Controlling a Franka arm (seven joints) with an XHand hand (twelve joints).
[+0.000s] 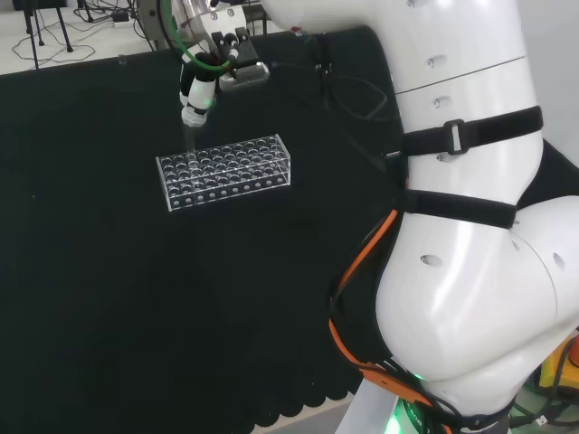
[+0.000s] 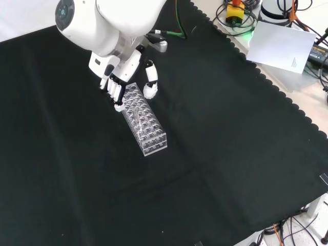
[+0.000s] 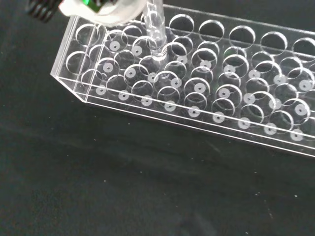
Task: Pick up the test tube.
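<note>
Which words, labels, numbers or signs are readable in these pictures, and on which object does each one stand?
None can be read.
White sheet of paper beside the black cloth, front view: a small block of print near one edge, too small to read.
Clear test tube rack: no print seen.
Test tube and the hand: no print seen.

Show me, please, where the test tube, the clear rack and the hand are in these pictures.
test tube (image 3: 154, 29): wrist view, on its clear wall above the rack's holes.
rack (image 1: 226, 167): head view, on its top plate.
hand (image 2: 150, 82): front view, on a white finger beside the rack's far end.
</note>
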